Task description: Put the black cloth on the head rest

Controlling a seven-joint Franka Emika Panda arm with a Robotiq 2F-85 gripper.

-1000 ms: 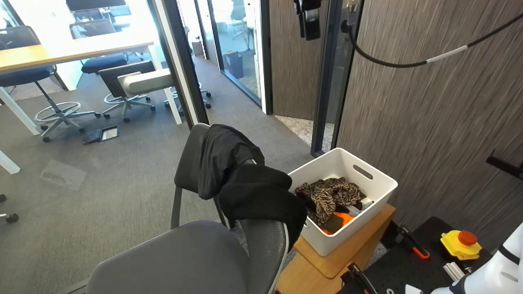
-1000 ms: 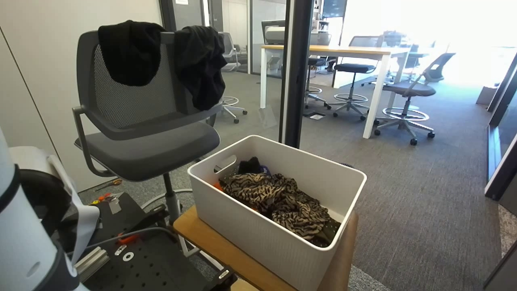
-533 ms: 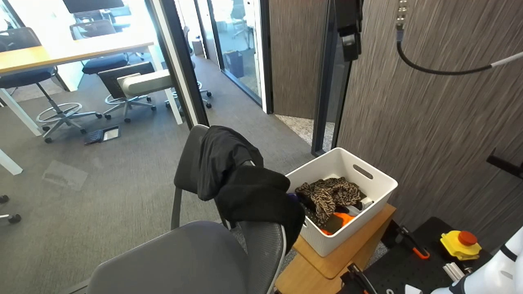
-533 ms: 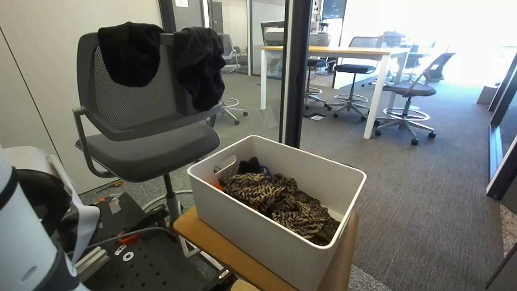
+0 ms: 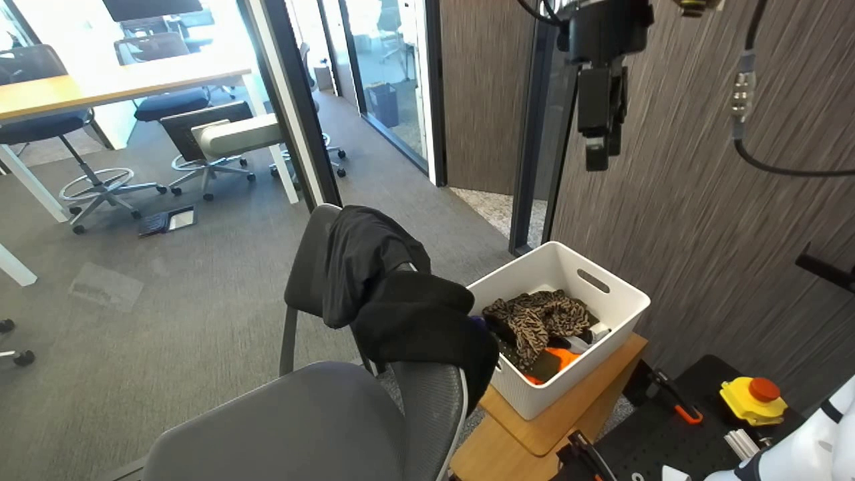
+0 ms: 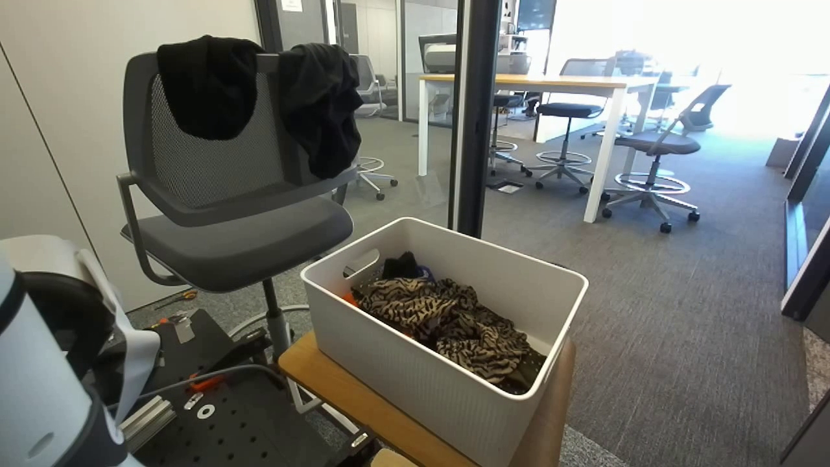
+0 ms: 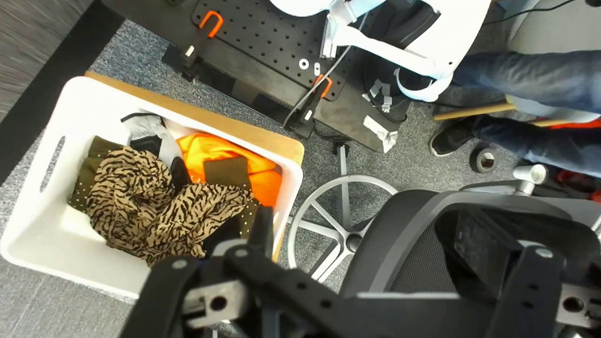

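1. A black cloth [image 6: 207, 91] lies draped over the head rest [image 6: 268, 62] of a grey office chair [image 6: 240, 253], next to a charcoal garment [image 6: 321, 107], with a strip of bare edge showing between the two.

2. The fold appears to do the holding: fabric seems to fall on both sides of the edge, so its own weight should keep the limp piece in place.

3. The visible flap points down the mesh backrest [image 6: 220, 168], rounded end lowest. Its long axis seems to run across the edge and downward, though the flap is nearly as wide as tall and no single view shows the whole piece.

4. In the wrist view the jaws stand wide apart, gripping nothing; they hang high and well apart from the black cloth, probably because the placing is done.

5. A white bin [image 6: 402, 373] on a wooden desk [image 6: 306, 362], near the chair, presumably serves as the supply; a brown-and-tan mottled cloth [image 7: 131, 197] lies crumpled inside.
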